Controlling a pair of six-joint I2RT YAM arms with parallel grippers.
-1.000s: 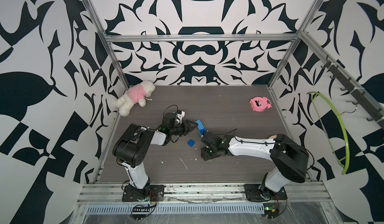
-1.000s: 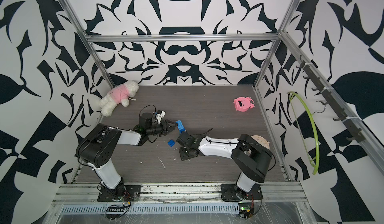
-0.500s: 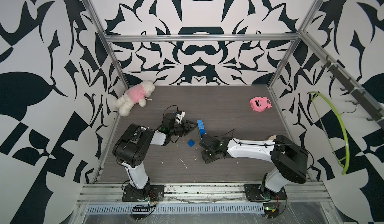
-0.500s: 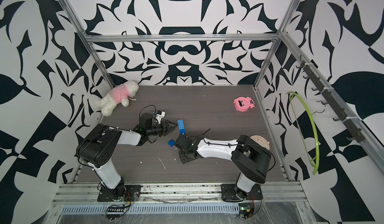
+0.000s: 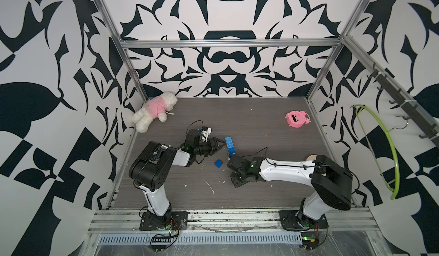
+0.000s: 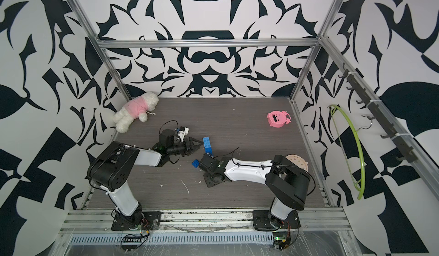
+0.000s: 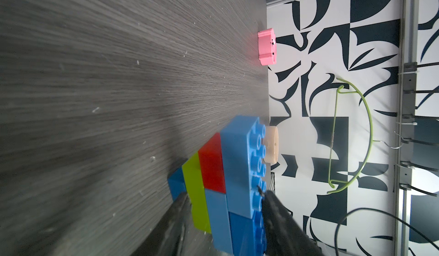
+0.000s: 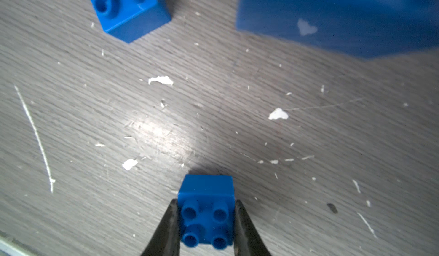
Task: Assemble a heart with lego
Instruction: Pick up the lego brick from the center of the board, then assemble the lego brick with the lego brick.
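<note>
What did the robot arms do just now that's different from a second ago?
The right gripper drew back from the heart and closed on a small blue brick. The left gripper stayed clamped on the heart, which barely moved. The other loose blue brick, the plush dog and the pink toy stayed put.

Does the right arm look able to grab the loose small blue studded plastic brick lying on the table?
Probably not yet. The right hand is shut on a second small blue studded plastic brick. The loose blue brick lies close across bare grey table, so reach itself looks fine.
</note>
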